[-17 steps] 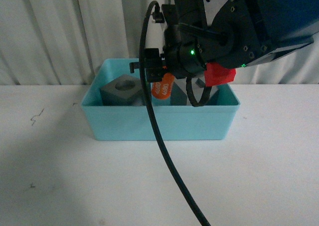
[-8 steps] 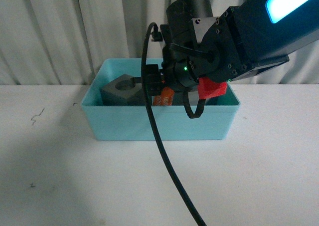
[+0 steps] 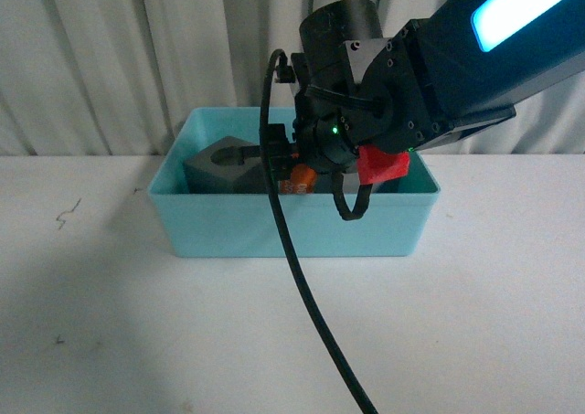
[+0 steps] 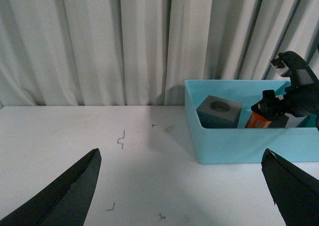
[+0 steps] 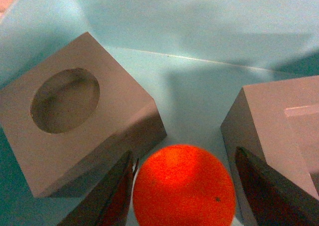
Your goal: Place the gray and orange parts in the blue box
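Right gripper (image 3: 294,169) is hanging inside the blue box (image 3: 292,222), mid-frame in the front view, fingers opening either side of the orange cylinder (image 5: 183,188). In the right wrist view the cylinder is sitting bottom centre, between 2 gray cubes: round-recess cube (image 5: 75,111) at left, second cube (image 5: 279,131) at right. Whether it is touching the floor, I cannot tell. Risk: releasing while tilted is likely letting it roll or wedge against a cube; spreading fingers could be nudging either cube. Left gripper (image 4: 189,191) is spread wide, holding nothing, well clear over the table (image 4: 75,136).
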You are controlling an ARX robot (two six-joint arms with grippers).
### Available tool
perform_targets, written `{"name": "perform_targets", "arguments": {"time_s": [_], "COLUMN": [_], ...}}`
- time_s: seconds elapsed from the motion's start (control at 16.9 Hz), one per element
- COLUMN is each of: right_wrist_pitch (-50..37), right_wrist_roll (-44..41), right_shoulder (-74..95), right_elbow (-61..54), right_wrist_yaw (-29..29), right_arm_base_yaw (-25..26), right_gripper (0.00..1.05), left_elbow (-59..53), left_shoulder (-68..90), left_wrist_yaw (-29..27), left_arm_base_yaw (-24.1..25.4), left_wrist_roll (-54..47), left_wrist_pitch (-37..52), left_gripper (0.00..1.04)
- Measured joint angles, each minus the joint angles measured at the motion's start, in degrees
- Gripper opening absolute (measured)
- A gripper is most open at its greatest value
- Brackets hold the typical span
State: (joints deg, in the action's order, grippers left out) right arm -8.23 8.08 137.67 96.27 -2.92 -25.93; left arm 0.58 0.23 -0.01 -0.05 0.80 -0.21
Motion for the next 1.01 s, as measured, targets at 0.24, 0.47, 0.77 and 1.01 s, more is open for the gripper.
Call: {"name": "perform_targets", "arguments": {"time_s": [0.24,0.47,0.77,1.01], "right_wrist_pitch": [-2.95,-8.98,4.52,-6.6], "right_wrist_roll": [-0.17,-0.44,7.61,13.6], "right_shoulder": [-0.31,-8.57,-74.23,-78.75], "right_elbow": [-1.9,-9.7,-65.75,-73.85], "right_wrist_yaw": [-0.02,0.2,-19.04,-21.38], "right_arm_base_yaw": [0.07,0.83,1.44,1.6], "right_gripper": [0.97,0.98,0.98,0.91], "left_elbow": [0.0,0.0,0.0,0.0], "left_shoulder": [0.0,0.0,0.0,0.0], "left_wrist_yaw": [0.0,0.0,0.0,0.0], "left_arm_base_yaw": [0.0,0.0,0.0,0.0], "left_wrist_roll": [0.0,0.0,0.0,0.0], "left_wrist_pitch": [0.0,0.0,0.0,0.02], "left_gripper": [0.98,0.98,0.98,0.98]}}
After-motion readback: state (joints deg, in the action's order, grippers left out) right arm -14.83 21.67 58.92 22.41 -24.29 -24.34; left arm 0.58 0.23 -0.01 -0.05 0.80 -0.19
